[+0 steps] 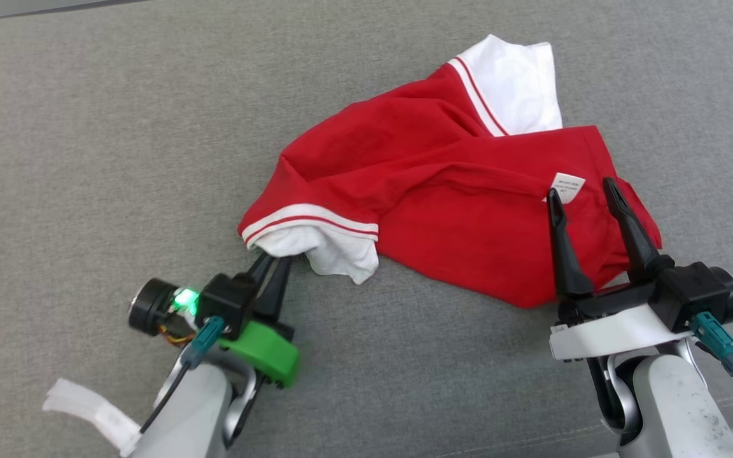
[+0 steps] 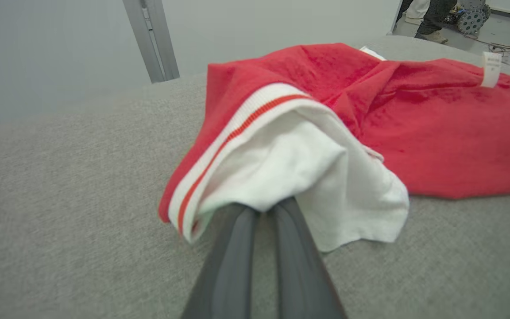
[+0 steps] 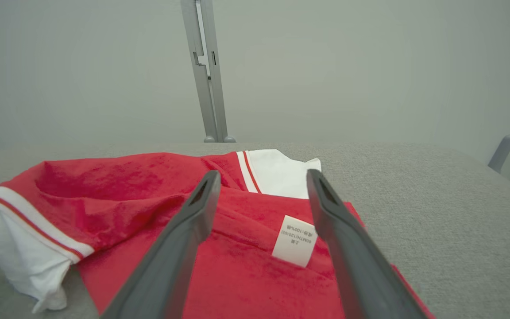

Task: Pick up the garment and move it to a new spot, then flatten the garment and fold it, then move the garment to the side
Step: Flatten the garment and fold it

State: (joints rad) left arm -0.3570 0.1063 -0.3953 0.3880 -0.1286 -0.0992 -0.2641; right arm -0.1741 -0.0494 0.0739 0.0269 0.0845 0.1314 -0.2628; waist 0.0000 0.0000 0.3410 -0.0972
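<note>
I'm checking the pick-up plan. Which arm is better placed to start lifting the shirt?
Left. The left tool is shut on the white sleeve of the garment, so it could probably lift now. The right tool hangs open over the red fabric by the label, gripping nothing.

The left gripper [image 2: 263,210] is pinching, fingers pressed together, the hem of the white sleeve [image 2: 299,173] of the red shirt [image 2: 436,133], which is lying crumpled on the grey cloth surface [image 2: 60,199], its label [image 2: 490,68] sticking up.

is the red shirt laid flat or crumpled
Crumpled. The red shirt lies bunched with deep creases, its body folded over itself and a white sleeve sticking out behind.
</note>
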